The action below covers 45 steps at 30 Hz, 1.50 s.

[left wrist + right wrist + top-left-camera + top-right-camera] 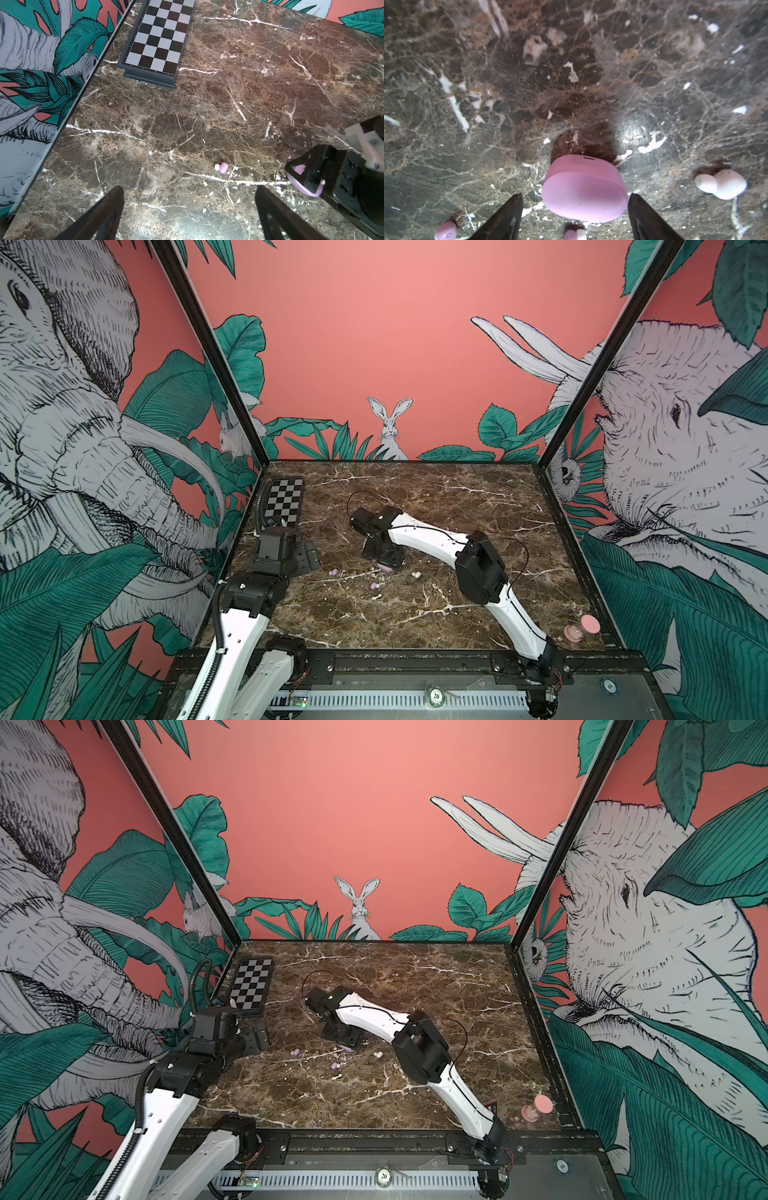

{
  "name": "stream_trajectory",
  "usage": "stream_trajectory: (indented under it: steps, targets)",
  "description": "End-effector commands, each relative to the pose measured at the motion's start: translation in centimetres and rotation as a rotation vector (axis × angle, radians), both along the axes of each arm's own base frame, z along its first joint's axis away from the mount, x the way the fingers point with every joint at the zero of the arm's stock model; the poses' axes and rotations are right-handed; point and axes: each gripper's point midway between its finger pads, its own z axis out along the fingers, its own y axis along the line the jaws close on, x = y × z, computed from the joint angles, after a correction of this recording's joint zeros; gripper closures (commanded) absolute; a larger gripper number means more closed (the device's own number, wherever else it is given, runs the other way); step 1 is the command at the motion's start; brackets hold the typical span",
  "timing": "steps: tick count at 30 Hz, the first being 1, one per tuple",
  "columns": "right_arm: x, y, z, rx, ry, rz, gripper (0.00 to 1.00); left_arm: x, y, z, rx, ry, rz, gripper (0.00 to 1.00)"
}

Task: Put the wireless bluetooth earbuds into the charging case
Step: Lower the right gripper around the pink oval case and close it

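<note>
A lilac pill-shaped charging case (584,189) lies shut on the marble table (571,83), seen in both top views (386,568) (349,1048). My right gripper (575,195) hangs low over it, open, one finger on each side, with a gap showing on one side. Loose earbuds lie around it: a lilac one (446,230), a lilac one with a white tip (574,233) and a white one (724,184). In a top view the lilac earbuds (333,572) (374,585) sit left of the case and the white earbud (415,574) right. My left gripper (189,207) is open and empty at the left edge (309,558).
A checkerboard (284,499) lies at the back left by the wall. A pink spool-shaped object (582,628) stands at the front right corner. Patterned walls close in the table on three sides. The right arm (436,539) stretches across the middle.
</note>
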Motion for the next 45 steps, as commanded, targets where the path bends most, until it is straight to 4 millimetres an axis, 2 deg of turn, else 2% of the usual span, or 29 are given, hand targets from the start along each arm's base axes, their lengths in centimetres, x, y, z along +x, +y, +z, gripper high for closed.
stream_trajectory:
  steps: [1,17,24,37,45]
  targets:
    - [-0.1,-0.9,-1.2,-0.046,0.020,-0.016,0.22,-0.1,-0.1,-0.2,0.002,0.004,-0.011,0.01]
    - [-0.5,-1.2,-1.9,-0.036,0.041,-0.051,0.25,0.1,-0.4,-0.5,-0.004,0.013,-0.020,0.01]
    - [-0.3,-1.1,-1.7,-0.026,0.026,-0.052,0.28,0.1,-0.4,-0.4,-0.004,0.012,-0.021,0.01]
    - [0.4,-0.8,-0.6,0.008,-0.011,-0.045,0.27,0.1,-0.4,-0.5,-0.003,0.015,-0.020,0.01]
    - [0.7,-1.3,0.1,0.003,-0.042,-0.062,0.28,0.1,-0.4,-0.5,-0.004,0.017,-0.022,0.01]
